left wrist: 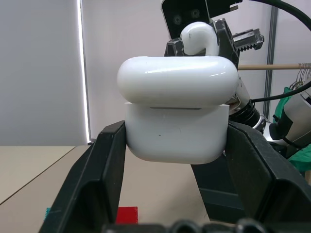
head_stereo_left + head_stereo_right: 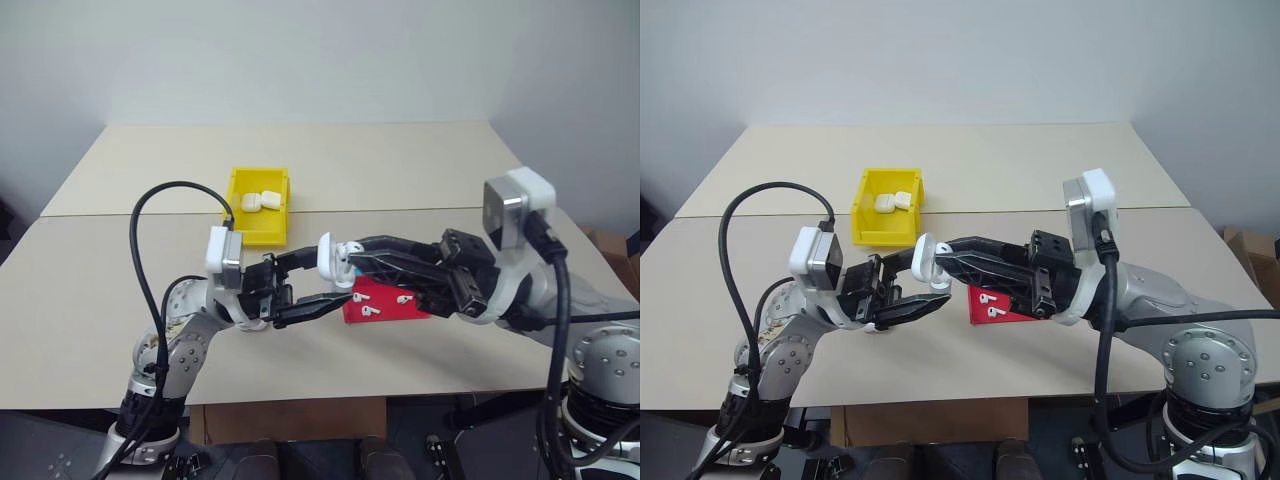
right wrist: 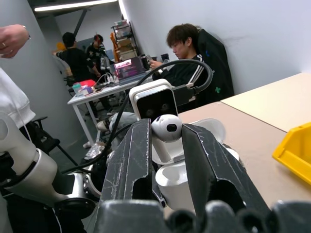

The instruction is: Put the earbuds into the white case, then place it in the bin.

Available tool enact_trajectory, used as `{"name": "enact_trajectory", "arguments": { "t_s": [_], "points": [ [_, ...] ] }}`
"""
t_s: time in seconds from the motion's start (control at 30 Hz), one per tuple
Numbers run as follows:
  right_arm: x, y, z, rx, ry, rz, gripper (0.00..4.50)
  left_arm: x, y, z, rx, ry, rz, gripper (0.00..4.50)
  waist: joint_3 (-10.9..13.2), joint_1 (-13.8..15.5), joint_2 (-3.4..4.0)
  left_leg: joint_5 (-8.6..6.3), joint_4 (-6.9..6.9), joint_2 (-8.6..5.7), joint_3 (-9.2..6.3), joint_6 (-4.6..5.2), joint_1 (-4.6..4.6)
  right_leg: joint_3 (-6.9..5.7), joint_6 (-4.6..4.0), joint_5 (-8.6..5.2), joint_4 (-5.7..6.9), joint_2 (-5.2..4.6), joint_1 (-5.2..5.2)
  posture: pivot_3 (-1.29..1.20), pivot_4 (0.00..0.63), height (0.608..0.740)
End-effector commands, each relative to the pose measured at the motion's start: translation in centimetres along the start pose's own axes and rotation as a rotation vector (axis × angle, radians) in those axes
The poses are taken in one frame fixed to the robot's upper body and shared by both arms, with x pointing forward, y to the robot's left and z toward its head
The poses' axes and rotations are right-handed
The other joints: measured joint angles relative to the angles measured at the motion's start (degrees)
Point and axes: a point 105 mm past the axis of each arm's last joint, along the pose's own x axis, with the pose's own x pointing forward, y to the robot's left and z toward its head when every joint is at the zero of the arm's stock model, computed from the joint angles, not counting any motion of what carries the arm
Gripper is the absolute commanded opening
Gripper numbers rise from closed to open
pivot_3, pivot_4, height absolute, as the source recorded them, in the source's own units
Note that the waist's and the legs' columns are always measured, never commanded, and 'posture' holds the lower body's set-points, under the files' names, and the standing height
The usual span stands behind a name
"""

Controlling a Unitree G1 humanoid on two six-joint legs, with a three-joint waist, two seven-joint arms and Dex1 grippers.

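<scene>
loading step: my left gripper clamps the white case, right gripper pinching an earbud just above the case; next, seat the stem squarely.

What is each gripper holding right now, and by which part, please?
Left gripper: white case, by its lower body's sides. Right gripper: an earbud, pinched at its head.

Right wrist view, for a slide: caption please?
Right end effector pinches an earbud above the open case; bin beside.
</scene>
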Motion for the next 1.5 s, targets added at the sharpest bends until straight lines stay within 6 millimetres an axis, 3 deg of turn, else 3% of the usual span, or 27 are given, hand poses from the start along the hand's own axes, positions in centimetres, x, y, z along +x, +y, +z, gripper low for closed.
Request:
{"name": "enact_trajectory", "arguments": {
  "t_s": [0.03, 0.6, 0.8, 0.97, 1.03, 1.37, 1.5],
  "points": [
    [-0.1, 0.4, 0.2, -0.021, -0.011, 0.021, 1.11, 0.5, -0.4, 0.9, 0.051, -0.021, -0.028, 2.79, 0.00, 0.03, 0.00, 0.00, 0.00, 0.00, 0.00, 0.00, 0.00, 0.00, 0.00, 0.00, 0.00, 0.00, 0.00, 0.00, 0.150, 0.740],
    [-0.2, -0.1, -0.6, -0.051, 0.017, -0.005, 1.11, 0.7, -0.7, 0.9, 0.062, -0.037, -0.039, 2.79, 0.00, 0.02, 0.00, 0.00, 0.00, 0.00, 0.00, 0.00, 0.00, 0.00, 0.01, 0.00, -0.01, 0.01, 0.00, 0.00, 0.150, 0.740],
    [-0.2, 0.5, -0.6, -0.060, 0.022, 0.038, 1.11, 0.8, -0.6, 0.8, 0.059, -0.036, -0.035, 2.79, 0.00, 0.02, 0.00, 0.00, 0.00, 0.00, 0.00, 0.00, 0.00, 0.00, 0.01, 0.00, -0.01, 0.00, 0.00, 0.00, 0.150, 0.740],
    [-0.2, 0.6, -0.8, -0.090, 0.033, 0.032, 2.67, 0.7, -0.6, 0.8, 0.059, -0.035, -0.036, 2.79, 0.00, 0.02, 0.00, 0.00, 0.00, 0.00, 0.00, 0.00, 0.00, 0.00, 0.01, -0.01, -0.01, 0.00, 0.00, 0.00, 0.150, 0.740],
    [-0.2, 0.4, -0.8, -0.091, 0.030, 0.024, 2.67, 0.7, -0.6, 0.8, 0.059, -0.033, -0.037, 2.79, 0.00, 0.02, 0.00, 0.00, 0.00, 0.00, 0.00, 0.00, 0.00, 0.00, 0.01, -0.01, -0.01, 0.01, 0.00, 0.00, 0.150, 0.740],
    [-2.8, 0.4, 1.2, -0.124, -0.016, 0.048, 2.67, 0.3, -0.2, 0.2, 0.066, -0.017, -0.038, 2.79, 0.00, 0.07, 0.00, 0.00, 0.01, 0.00, 0.00, 0.00, 0.00, 0.00, 0.01, -0.01, -0.02, 0.00, 0.02, 0.00, 0.150, 0.740],
    [-3.3, -2.7, 3.6, -0.269, 0.114, -0.059, 2.49, 0.3, 0.5, -0.1, 0.072, 0.007, -0.040, 2.79, 0.01, -0.22, 0.01, 0.00, 0.04, -0.01, 0.03, 0.00, 0.01, 0.02, 0.02, 0.00, -0.02, 0.00, 0.01, 0.00, 0.150, 0.740]
  ]
}}
